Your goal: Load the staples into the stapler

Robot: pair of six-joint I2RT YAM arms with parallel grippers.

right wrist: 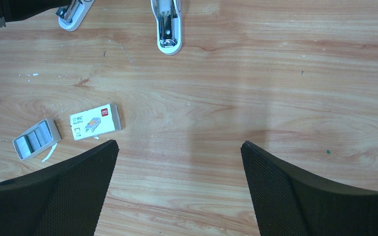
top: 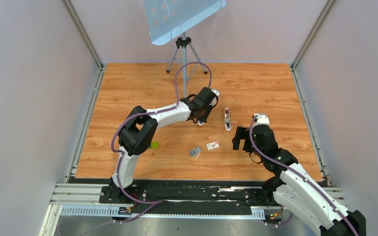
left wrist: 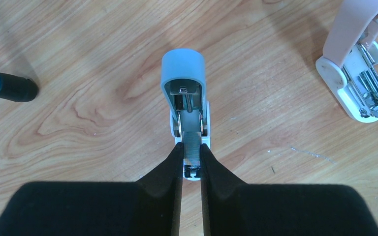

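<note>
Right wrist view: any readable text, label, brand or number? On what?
No text can be read.
On the white box: dark print, a red mark and a small coloured picture, all too blurred to read.
On the staple tray: no text shows.
On the pink stapler and the other stapler: no text shows.
</note>
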